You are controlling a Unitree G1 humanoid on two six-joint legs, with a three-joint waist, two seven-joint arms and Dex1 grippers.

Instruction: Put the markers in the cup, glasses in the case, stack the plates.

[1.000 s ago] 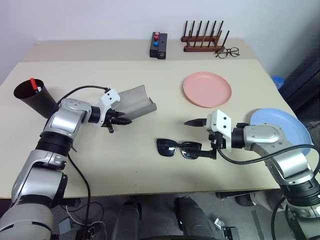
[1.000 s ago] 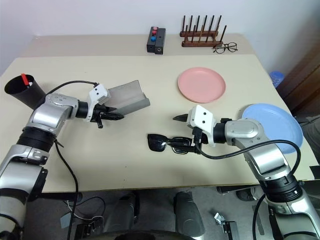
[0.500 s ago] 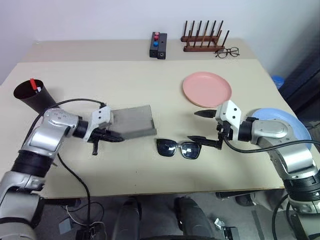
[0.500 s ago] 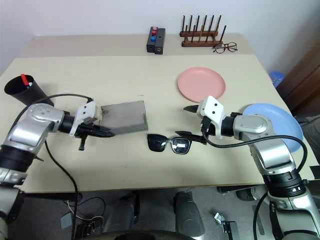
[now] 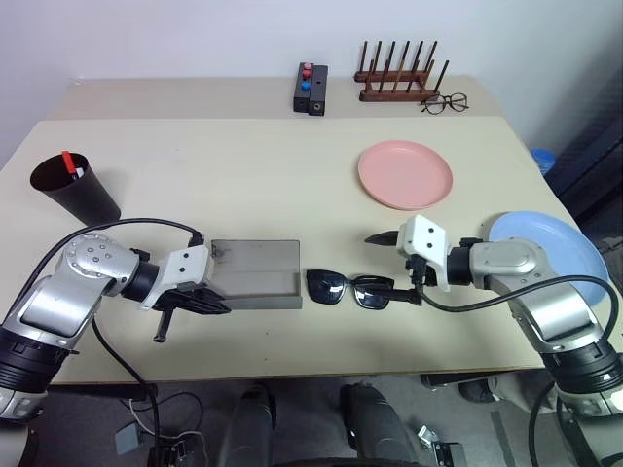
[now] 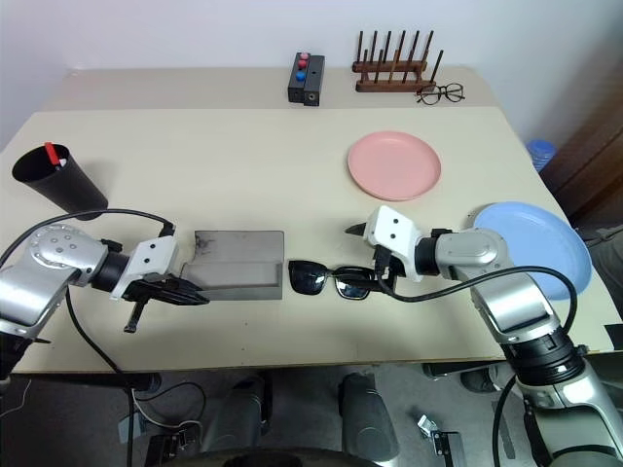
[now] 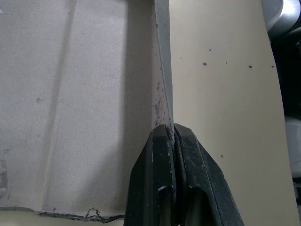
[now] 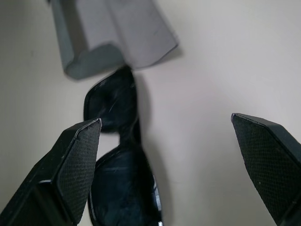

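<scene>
- Left gripper (image 5: 200, 304), at the near left of the table (image 5: 243, 175), pinches the near-left edge of the grey case (image 5: 255, 273), its two black fingers (image 7: 162, 188) pressed together on the felt wall.
- Left wrist view brings out what the head views cannot: the thin case edge runs straight into the seam between the closed fingers, with frayed fabric along one border.
- Case lies open and flat, long axis running left to right across the table, its right end just beside the sunglasses (image 5: 350, 289).
- Sunglasses sit near the table's front edge, long axis also left to right, in line with the case; right wrist view shows one dark lens almost touching the case's corner.
- Right gripper (image 5: 399, 266) hangs over the right end of the sunglasses with fingers spread wide, holding nothing.
- Dark cup (image 5: 76, 190) stands far left with a red-capped marker (image 5: 70, 164) inside.
- Pink plate (image 5: 405, 174) lies right of centre; blue plate (image 5: 545, 243) rests at the right edge, well apart from it.
</scene>
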